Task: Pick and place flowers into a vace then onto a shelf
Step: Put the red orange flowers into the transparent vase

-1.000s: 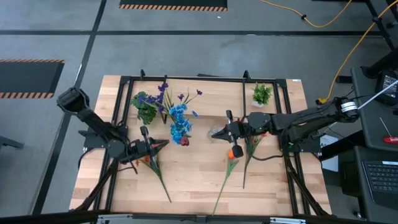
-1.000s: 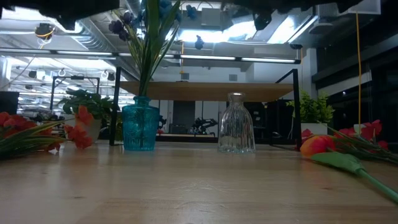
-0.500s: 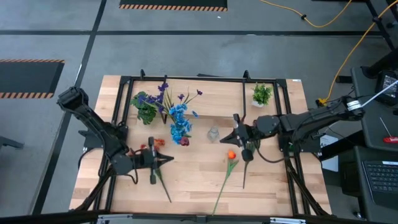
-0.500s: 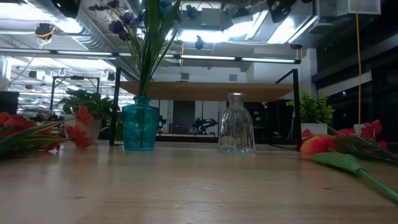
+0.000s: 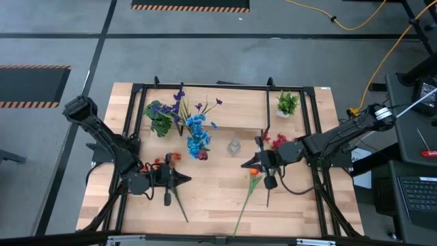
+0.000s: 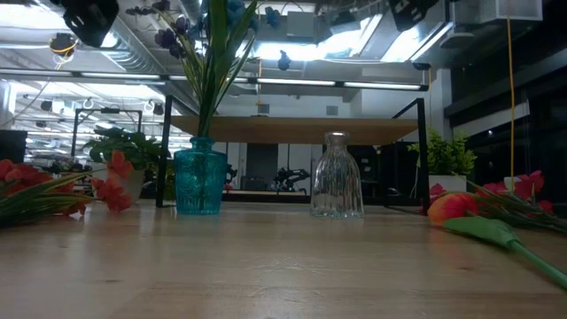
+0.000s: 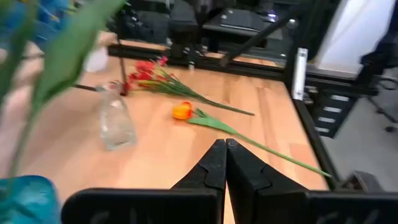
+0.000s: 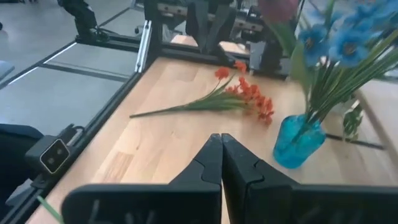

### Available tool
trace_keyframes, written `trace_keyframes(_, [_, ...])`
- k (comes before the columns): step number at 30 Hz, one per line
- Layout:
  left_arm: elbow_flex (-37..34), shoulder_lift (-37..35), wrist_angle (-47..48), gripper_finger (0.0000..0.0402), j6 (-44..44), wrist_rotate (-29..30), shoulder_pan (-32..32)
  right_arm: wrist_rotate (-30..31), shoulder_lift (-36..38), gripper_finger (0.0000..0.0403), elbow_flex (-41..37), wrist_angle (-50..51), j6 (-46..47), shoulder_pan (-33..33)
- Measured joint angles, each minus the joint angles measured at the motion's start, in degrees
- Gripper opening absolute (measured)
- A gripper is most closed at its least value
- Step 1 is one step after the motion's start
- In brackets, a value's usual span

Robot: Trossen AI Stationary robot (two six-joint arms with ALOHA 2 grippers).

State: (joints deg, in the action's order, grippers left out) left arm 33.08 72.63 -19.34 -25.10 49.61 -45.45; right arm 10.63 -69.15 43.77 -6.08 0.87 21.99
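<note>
A blue vase [image 5: 196, 152] [image 6: 198, 181] holds blue and purple flowers [image 5: 195, 126]. A clear vase [image 5: 234, 146] [image 6: 337, 175] stands beside it without flowers. An orange-red spray [image 5: 169, 164] [image 8: 242, 93], an orange bud flower [image 5: 254, 171] [image 7: 181, 111] and a red spray [image 5: 276, 142] [image 7: 146, 70] lie flat on the table. The shelf [image 6: 301, 128] stands behind the vases. My left gripper [image 5: 184, 179] [image 7: 225, 152] hovers shut over the orange-red spray's stem. My right gripper [image 5: 244, 165] [image 8: 221, 142] hovers shut next to the orange bud.
Two leafy potted plants [image 5: 160, 117] [image 5: 287, 104] stand near the table's far edge. The shelf's black legs [image 6: 165, 155] [image 6: 422, 155] flank the vases. Bare tabletop [image 5: 212, 195] lies between the stems toward the near edge.
Both grippers have moved toward the table's near edge and stayed shut. The left one has left the blooms of the orange-red spray and now stands over its stem. The right one has drawn away from the clear vase to the orange bud. The flowers and vases have kept still.
</note>
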Motion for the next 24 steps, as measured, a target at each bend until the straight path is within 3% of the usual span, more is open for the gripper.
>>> trace_keyframes(11, [2.9, 6.6, 3.8, 0.0001, -10.6, -5.0, -0.4, 6.2, -4.2, 0.0000, 0.0, -2.1, 4.7, 5.5])
trace_keyframes(17, [16.7, 11.9, 27.1, 0.0001, -23.2, -9.2, -0.4, 6.3, -5.4, 0.0000, 0.0, -4.9, 4.6, 7.0])
trace_keyframes(24, [33.6, 20.1, 56.5, 0.0001, -47.8, -16.9, -0.6, 6.3, -6.9, 0.0000, 0.0, -5.5, 3.3, 7.2])
